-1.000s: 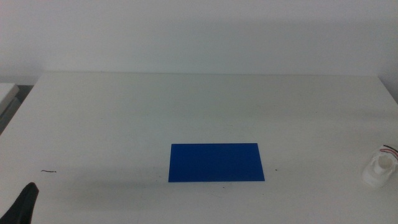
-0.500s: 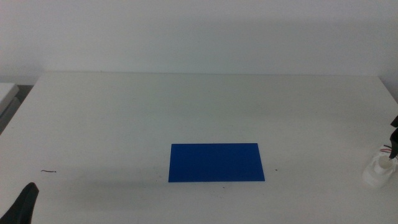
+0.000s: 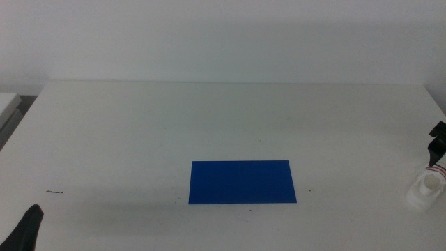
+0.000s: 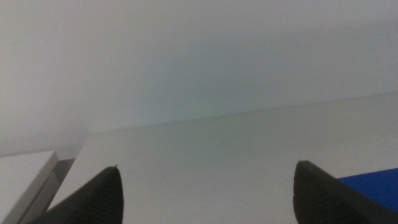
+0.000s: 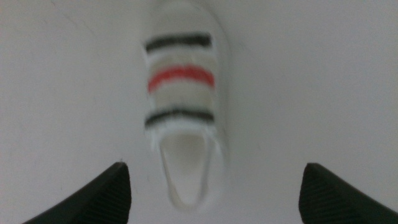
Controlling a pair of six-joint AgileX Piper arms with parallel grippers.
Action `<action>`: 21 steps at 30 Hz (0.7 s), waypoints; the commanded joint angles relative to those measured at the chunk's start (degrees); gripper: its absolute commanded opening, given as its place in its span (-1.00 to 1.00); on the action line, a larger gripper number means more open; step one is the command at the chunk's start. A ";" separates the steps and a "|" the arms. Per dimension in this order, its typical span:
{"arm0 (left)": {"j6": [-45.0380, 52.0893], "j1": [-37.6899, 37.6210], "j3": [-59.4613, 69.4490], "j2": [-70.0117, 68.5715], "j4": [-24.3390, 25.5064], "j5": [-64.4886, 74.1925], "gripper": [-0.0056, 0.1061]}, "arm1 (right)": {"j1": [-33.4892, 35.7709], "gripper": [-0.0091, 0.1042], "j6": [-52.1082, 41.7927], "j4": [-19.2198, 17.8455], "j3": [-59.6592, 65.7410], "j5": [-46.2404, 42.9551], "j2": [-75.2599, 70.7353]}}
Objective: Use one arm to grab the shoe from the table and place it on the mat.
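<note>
The table [image 3: 139, 125] is a white, flat surface that fills most of the middle view, with a pale wall behind it. A small dark thread-like mark [image 3: 54, 192] lies on the table near its left side.

The mat [image 3: 242, 182] is a flat bright-blue rectangle, wider than tall, lying on the table slightly right of centre and toward the near edge. One blue corner of it also appears in the left wrist view, beside one jaw.

The arm [image 3: 437, 138] enters at the right edge of the middle view; only a small black part shows, directly above the shoe. The right gripper [image 5: 214, 186] hangs over the shoe with its two dark jaws spread wide apart, one on each side of the shoe's heel end, neither touching it.

The left gripper [image 4: 208, 193] waits at the near left corner of the table, where the middle view shows only a black tip. Its jaws stand wide apart with nothing between them.

The shoe [image 3: 425, 190] stands on the table at the far right edge of the middle view, well apart from the mat. In the right wrist view it is a white sandal with two dark straps and one red strap between them, slightly blurred
</note>
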 commanded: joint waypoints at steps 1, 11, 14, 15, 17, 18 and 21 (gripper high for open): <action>-0.08 -0.38 0.02 0.28 -0.23 -0.70 0.78 | -1.19 0.80 -2.66 -0.63 -0.41 -3.97 2.09; -0.08 -0.38 0.02 0.28 -0.23 -0.70 0.78 | -1.87 0.80 -5.59 -2.45 -4.95 -6.20 13.77; -0.08 -0.38 0.02 0.28 -0.23 -0.70 0.78 | -1.87 0.75 -5.59 -2.53 -4.95 -6.20 15.42; -0.08 -0.38 0.02 0.28 -0.23 -0.70 0.78 | -1.87 0.69 -5.46 -2.53 -4.95 -6.20 15.74; -0.08 -0.38 0.02 0.28 -0.23 -0.70 0.78 | -1.76 0.46 -5.37 -2.53 -4.95 -6.20 15.84; -0.08 -0.38 0.02 0.28 -0.23 -0.70 0.78 | -1.65 0.27 -4.92 -2.53 -5.05 -5.82 15.70; -0.08 -0.38 0.02 0.28 -0.23 -0.70 0.78 | -0.54 -0.38 -1.36 -2.66 -5.19 -3.10 14.56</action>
